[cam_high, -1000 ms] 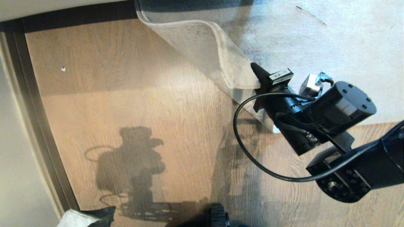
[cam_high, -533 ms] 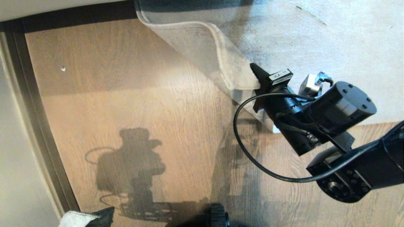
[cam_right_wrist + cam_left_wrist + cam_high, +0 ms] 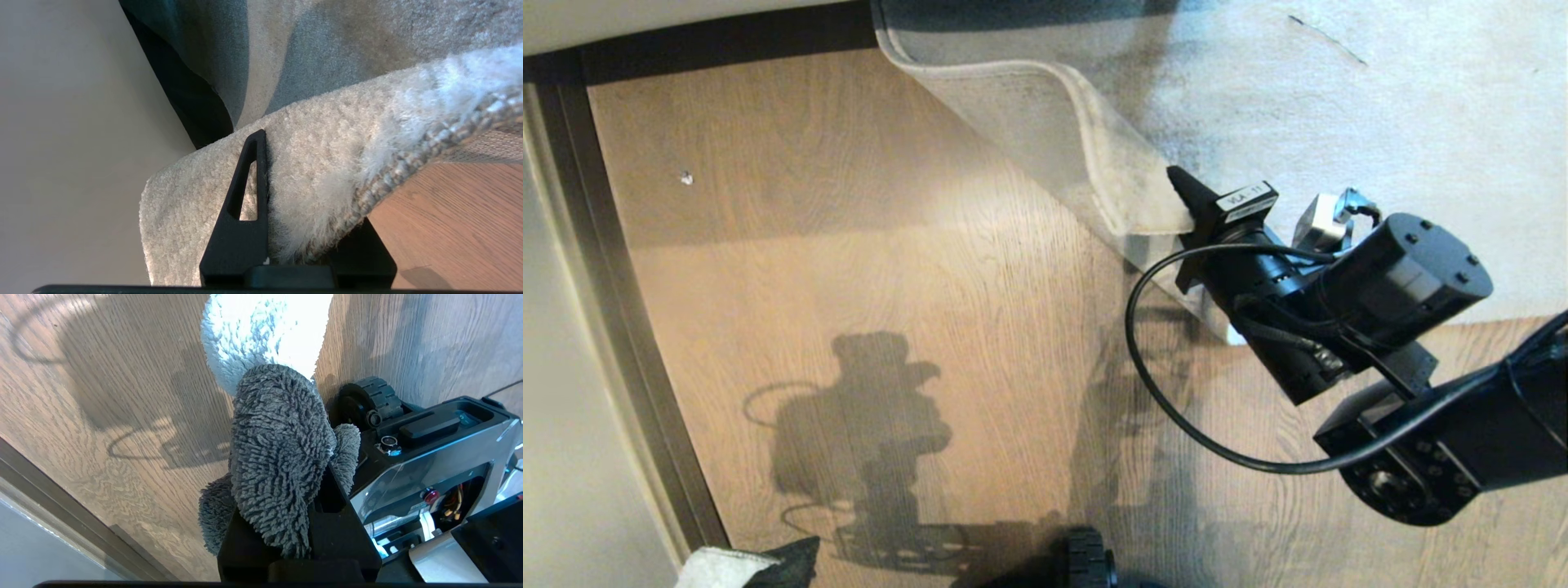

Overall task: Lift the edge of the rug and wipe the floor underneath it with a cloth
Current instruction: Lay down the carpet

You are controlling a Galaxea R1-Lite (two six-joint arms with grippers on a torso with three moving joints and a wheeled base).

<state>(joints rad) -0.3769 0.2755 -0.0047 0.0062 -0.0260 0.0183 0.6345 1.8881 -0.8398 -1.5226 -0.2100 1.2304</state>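
Currently my right gripper (image 3: 1186, 200), centre-right of the head frame, pinches the rug edge (image 3: 1086, 163) raised off the floor (image 3: 849, 245). My left gripper (image 3: 286, 522) is clamped on the cloth (image 3: 278, 449); at the frame's bottom-left edge, probably that cloth's tip.

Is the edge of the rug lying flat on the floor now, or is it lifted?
Lifted. The right gripper is shut on the rug edge, which curls up with its paler backing showing, and bare floor lies beside it.

Dark brown skirting strip (image 3: 621, 327) along pale wall (image 3: 564, 457); small pale speck (image 3: 686, 177)
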